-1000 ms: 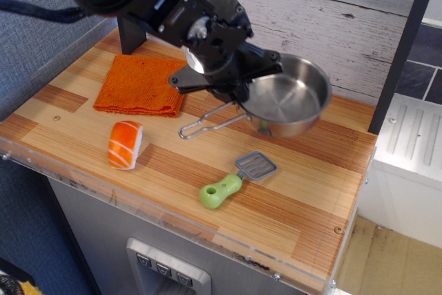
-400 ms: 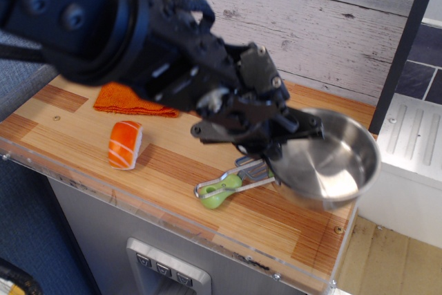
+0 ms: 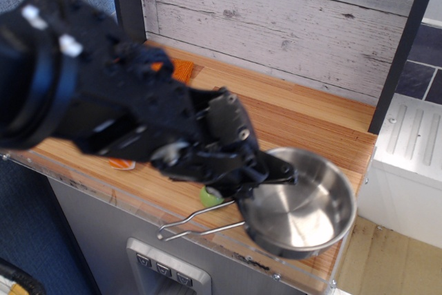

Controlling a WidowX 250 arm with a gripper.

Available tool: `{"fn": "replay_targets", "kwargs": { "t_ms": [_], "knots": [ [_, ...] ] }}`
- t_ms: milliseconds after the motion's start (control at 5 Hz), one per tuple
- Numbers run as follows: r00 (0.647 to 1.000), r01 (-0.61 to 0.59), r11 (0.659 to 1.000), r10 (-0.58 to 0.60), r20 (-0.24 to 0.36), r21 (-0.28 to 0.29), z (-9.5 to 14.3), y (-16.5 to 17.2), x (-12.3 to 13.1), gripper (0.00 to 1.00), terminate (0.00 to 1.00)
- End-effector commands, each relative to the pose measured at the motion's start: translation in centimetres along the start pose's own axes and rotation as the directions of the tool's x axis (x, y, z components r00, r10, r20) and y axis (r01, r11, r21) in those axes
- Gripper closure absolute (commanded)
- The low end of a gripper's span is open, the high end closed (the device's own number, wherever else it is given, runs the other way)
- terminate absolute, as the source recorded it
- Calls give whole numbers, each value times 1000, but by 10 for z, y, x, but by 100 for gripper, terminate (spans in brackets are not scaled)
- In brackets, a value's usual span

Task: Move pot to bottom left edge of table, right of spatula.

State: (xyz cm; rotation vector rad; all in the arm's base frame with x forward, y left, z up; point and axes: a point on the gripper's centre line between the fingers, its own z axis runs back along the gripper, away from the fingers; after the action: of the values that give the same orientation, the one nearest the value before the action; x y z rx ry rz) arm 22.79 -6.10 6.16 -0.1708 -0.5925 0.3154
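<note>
The pot (image 3: 300, 205) is a shiny steel pan at the front right of the table (image 3: 304, 122), over the front edge; I cannot tell if it rests on the wood. Its wire loop handle (image 3: 200, 226) sticks out leftward past the clear rim. My gripper (image 3: 243, 186) is shut on the pot's left rim where the handle joins. Only the tip of the spatula's lime-green handle (image 3: 209, 196) shows, just left of the pot; its head is hidden by my arm.
My black arm (image 3: 103, 101) covers most of the left half of the table. A bit of the orange cloth (image 3: 181, 69) shows at the back and a sliver of the orange sushi piece (image 3: 123, 164) at the front. A white unit (image 3: 407, 150) stands to the right.
My gripper has carried the pot from the back middle of the table forward to the front right edge. The arm now hides the cloth, the sushi piece and most of the spatula.
</note>
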Motion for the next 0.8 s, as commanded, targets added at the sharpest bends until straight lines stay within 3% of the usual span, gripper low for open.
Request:
{"fn": "replay_targets", "kwargs": {
  "t_ms": [0,600],
  "knots": [
    [1000,-7,1000,7,9,-2,-2,3,6,100,0],
    [1000,-21,1000,21,2,17,-28,5,25,100,0]
  ]
}}
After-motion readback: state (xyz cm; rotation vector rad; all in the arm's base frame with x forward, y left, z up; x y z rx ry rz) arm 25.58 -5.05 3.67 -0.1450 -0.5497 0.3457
